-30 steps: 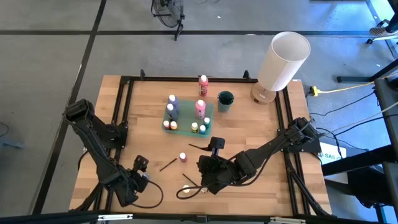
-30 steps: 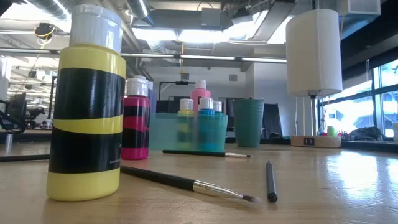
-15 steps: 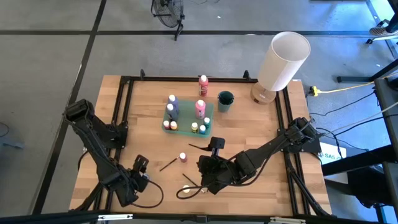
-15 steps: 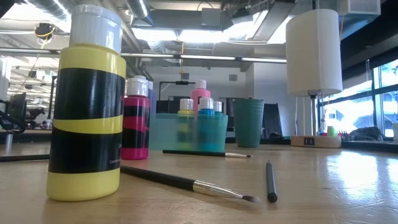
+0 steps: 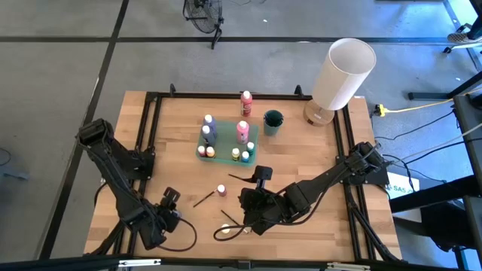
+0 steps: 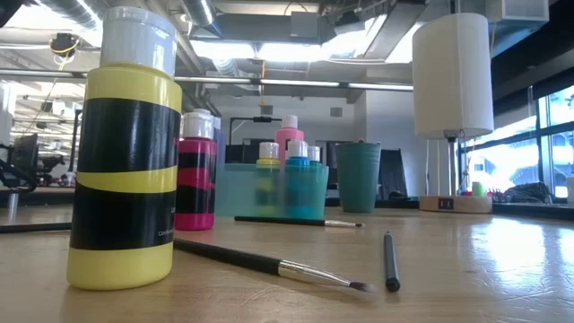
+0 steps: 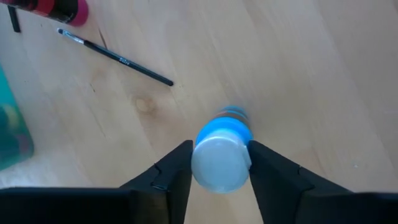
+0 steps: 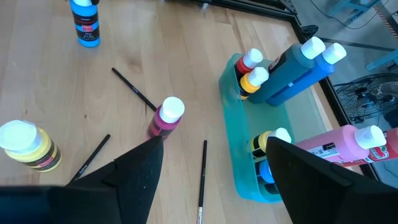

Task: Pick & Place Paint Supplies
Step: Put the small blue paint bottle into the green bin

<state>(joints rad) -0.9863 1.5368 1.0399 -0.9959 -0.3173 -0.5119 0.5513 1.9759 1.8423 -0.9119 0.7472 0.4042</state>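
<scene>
My left claw (image 7: 219, 163) pinches the blue bottle (image 7: 222, 155) at table's 7 o'clock; I should squeeze centered below cap.

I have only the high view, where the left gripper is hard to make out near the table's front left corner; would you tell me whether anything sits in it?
Observer: Yes. The left wrist view shows a blue bottle standing upright in the left gripper, whose fingers touch its white cap on both sides.
Operator: Thank you. What about the right gripper?
Observer: The right gripper is open and empty, with a pink bottle standing upright on the table ahead of it.
Operator: Is the yellow bottle upright too?
Observer: Yes. The low view shows the yellow bottle standing upright, with a brush lying flat beside it.
</scene>
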